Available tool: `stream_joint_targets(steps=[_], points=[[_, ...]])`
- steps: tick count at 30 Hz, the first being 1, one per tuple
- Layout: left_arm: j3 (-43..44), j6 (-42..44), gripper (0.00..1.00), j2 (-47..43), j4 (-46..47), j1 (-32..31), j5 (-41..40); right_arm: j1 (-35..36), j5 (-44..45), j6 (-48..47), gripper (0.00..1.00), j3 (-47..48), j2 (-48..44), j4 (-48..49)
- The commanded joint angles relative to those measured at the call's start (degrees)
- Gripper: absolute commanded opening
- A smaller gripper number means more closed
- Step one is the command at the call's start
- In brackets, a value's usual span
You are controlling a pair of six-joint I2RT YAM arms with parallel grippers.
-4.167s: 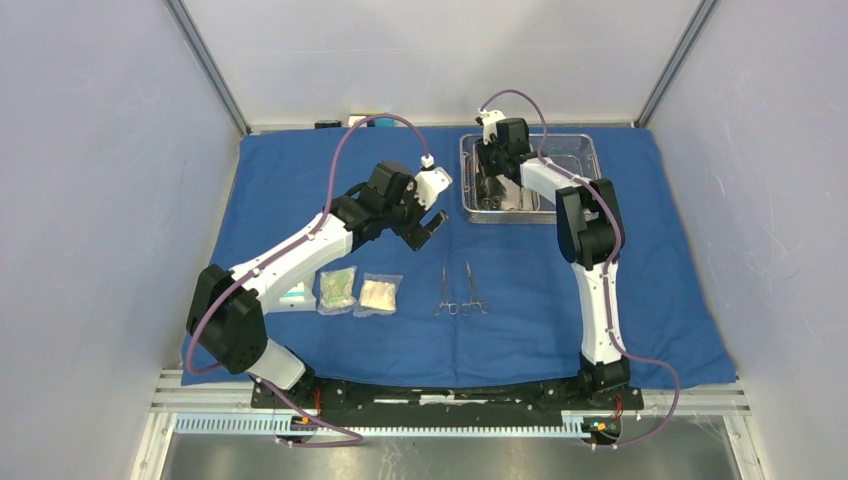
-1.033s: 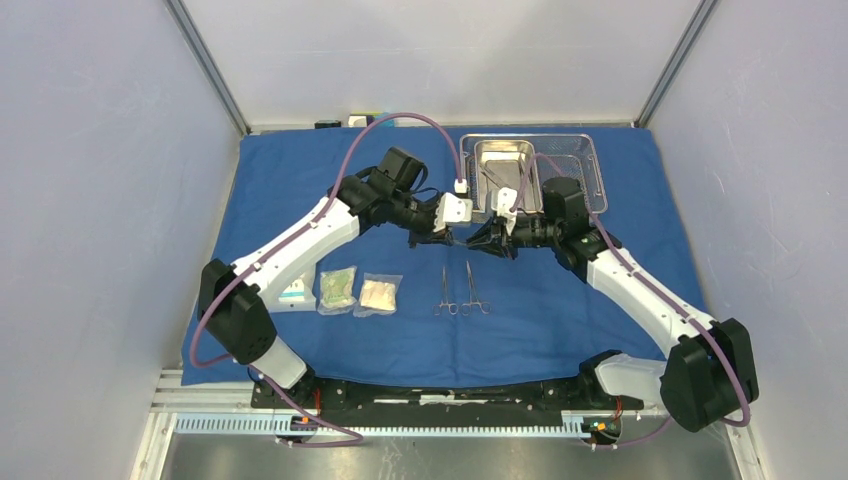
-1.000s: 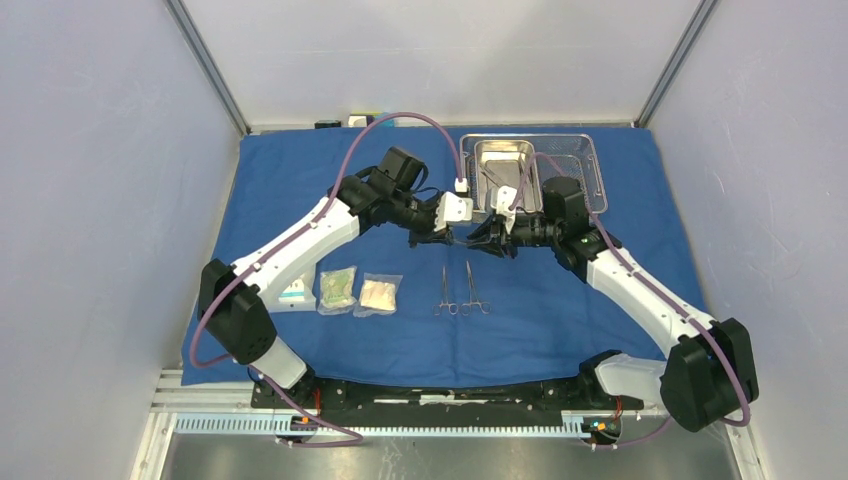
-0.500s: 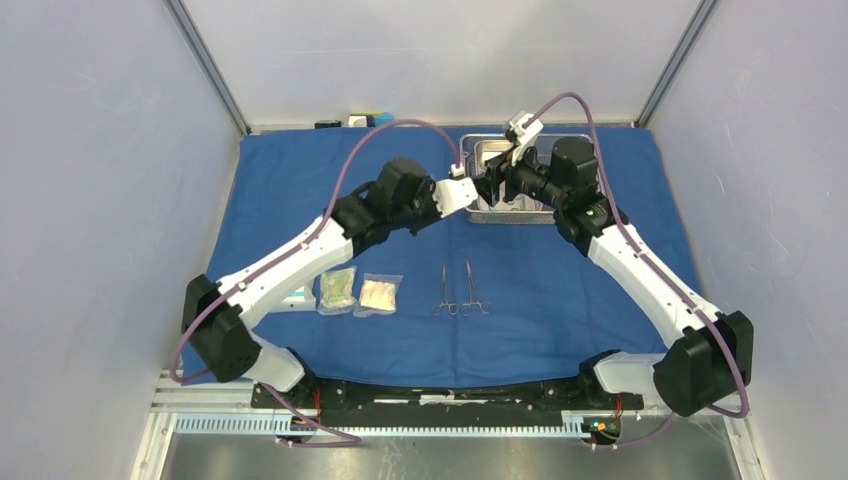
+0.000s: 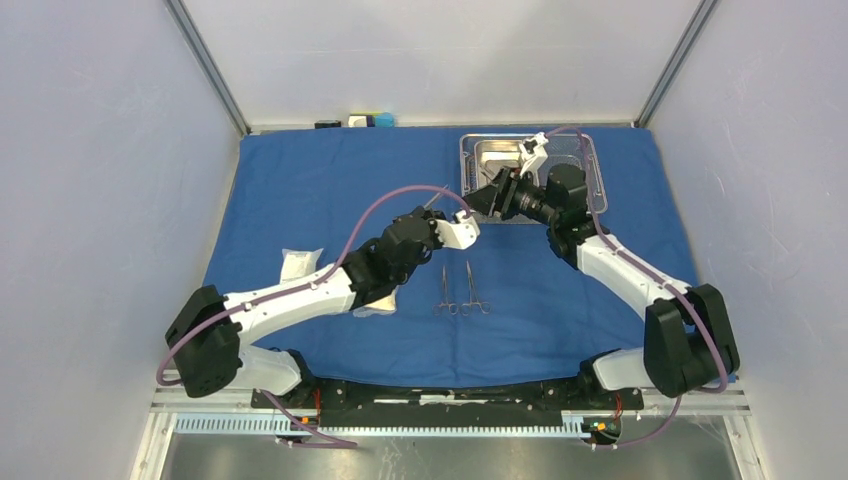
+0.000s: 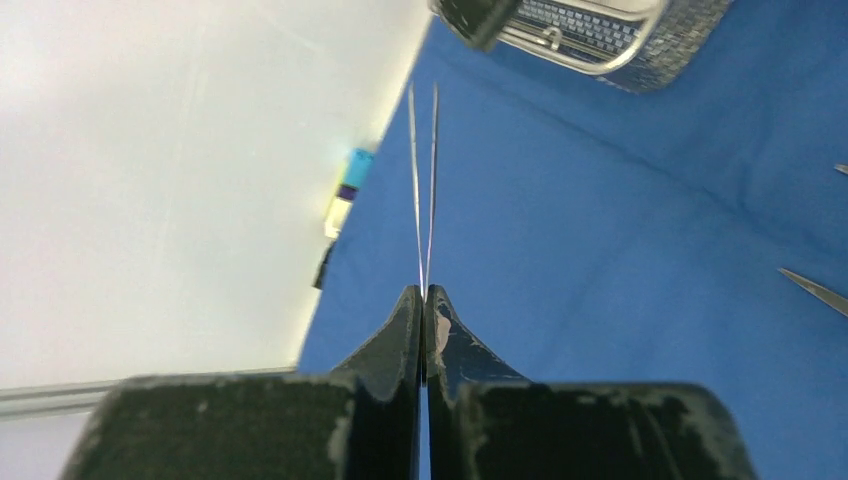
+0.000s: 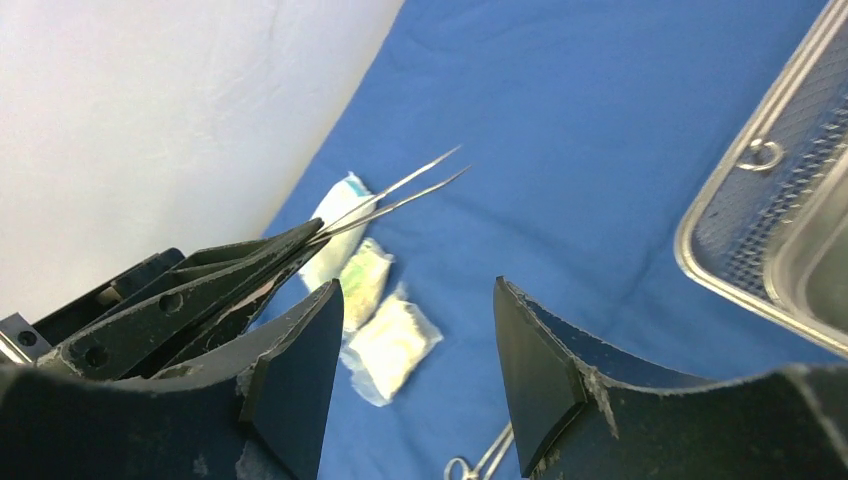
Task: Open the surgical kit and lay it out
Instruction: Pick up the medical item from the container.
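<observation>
The blue cloth (image 5: 300,190) lies spread flat. The steel mesh tray (image 5: 590,170) with its inner pan stands at the back right. My left gripper (image 6: 424,295) is shut on slim metal tweezers (image 6: 424,190), whose two thin tips point toward the tray's corner (image 6: 600,40). My right gripper (image 7: 418,290) is open and holds nothing. It hovers in front of the tray (image 7: 770,200), facing the left fingers (image 7: 200,290) and the tweezers (image 7: 400,195). Two scissor-like instruments (image 5: 458,290) lie side by side on the cloth. One packet (image 5: 300,264) lies at the left; two more packets (image 7: 395,340) lie beside it.
Small coloured items (image 5: 370,121) sit at the cloth's back edge by the wall. Grey walls enclose the table on three sides. The left forearm (image 5: 300,295) lies low over the packets. The right arm's base (image 5: 561,394) stands at the near right.
The left arm has risen a little, its gripper now shut on the tweezers. The right gripper has let go, opened wide and risen in front of the tray.
</observation>
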Motion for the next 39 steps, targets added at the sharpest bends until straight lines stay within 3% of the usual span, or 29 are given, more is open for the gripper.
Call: stream_joint_targets(steps=[1,6,7,8,10,18,39], points=[[-2.3,10.91,0.02,-1.09,18.2,-1.84,-8.5,-0.02,-4.45,13.01,0.62,-2.95,0.63,14.37],[-6.96,23.01,0.02,1.83,32.17,-4.18,-11.41,0.7,-7.11,19.94,0.6,-4.15,3.27,23.72],[-7.81,25.72,0.02,2.7,35.05,-4.76,-11.94,0.92,-7.42,13.48,0.6,-4.34,3.69,25.21],[-8.56,27.88,0.02,3.65,38.34,-5.41,-12.63,1.03,-7.7,21.79,0.59,-4.74,3.86,26.89],[-9.06,31.77,0.02,5.85,42.35,-6.35,-14.17,1.02,-8.28,24.23,0.59,-5.69,4.07,30.85],[-11.36,48.01,0.02,14.82,62.32,-10.78,-17.92,0.94,-9.01,23.83,0.6,-5.91,4.16,31.67],[-8.09,56.94,0.02,21.93,72.29,-13.05,-21.43,-4.14,-10.13,20.63,0.57,-9.28,0.65,29.03]])
